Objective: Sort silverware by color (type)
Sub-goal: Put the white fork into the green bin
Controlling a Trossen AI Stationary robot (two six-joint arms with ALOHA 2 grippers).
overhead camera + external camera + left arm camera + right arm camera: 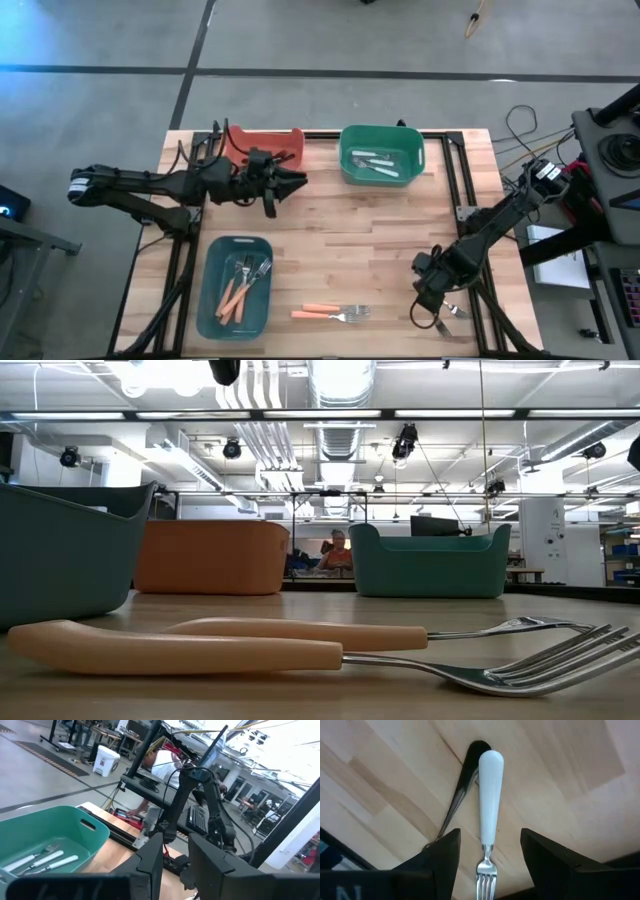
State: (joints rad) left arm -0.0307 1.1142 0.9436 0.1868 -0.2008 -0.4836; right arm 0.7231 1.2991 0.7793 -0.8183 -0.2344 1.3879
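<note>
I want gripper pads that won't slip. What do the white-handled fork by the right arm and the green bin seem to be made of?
White-handled fork: the handle looks like glossy plastic, smooth with a soft sheen; the head looks like polished metal, bright and reflective. Green bin: probably matte moulded plastic, judging by its even colour, rounded corners and cut-out handle.

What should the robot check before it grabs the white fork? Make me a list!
1. Right gripper open: ok, fingers stand apart.
2. White fork between the fingers: ok, its neck sits in the gap.
3. Nothing in the way: not ok, a black utensil lies right beside the fork, partly under its handle.
4. Green bin ready: ok, it already holds white-handled pieces.
5. Left gripper out of the way: ok, it is far off by the orange bin.
6. Orange forks clear of the grab: ok.
</note>
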